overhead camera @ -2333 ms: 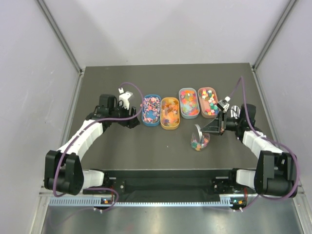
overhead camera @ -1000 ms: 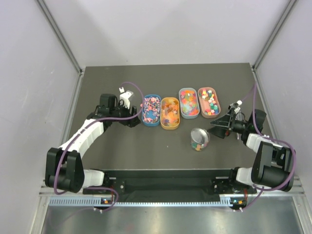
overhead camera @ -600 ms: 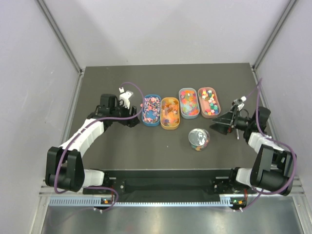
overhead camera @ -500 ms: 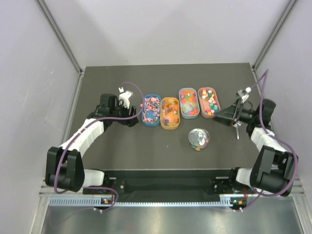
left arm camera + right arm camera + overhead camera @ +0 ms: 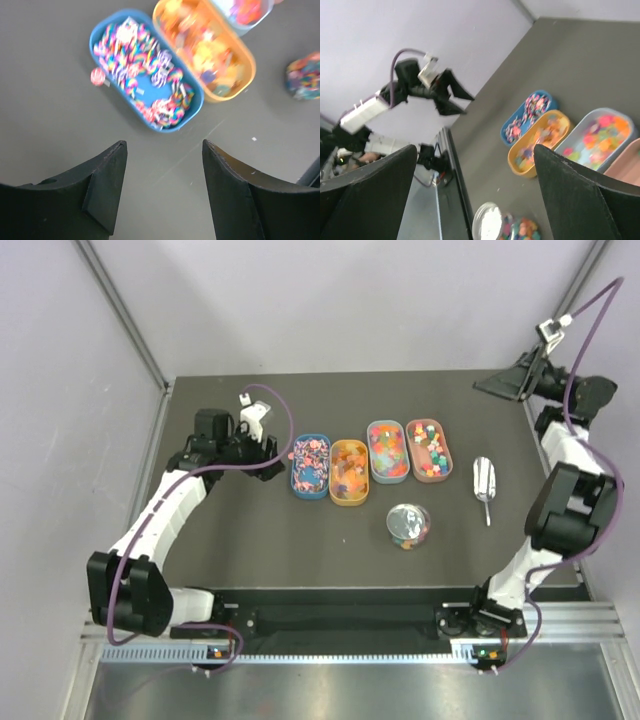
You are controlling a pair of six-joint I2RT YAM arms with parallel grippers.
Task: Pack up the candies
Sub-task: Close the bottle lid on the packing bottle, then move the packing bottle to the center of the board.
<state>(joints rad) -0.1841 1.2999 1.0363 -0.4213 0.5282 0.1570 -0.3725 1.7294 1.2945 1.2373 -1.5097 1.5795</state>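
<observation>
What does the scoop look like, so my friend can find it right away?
On the dark grey table, find the row of oval trays full of candies. Beside the pinkish tray at the row's right end lies the silver metal scoop, apart from it. Nothing else there is long and silver with a thin handle.

right gripper (image 5: 503, 384) swung up from beside the jar (image 5: 408, 524) to the back-right corner, leaving the scoop (image 5: 483, 478) uncovered. left gripper (image 5: 268, 447) backed slightly off the blue tray (image 5: 296, 480).
</observation>
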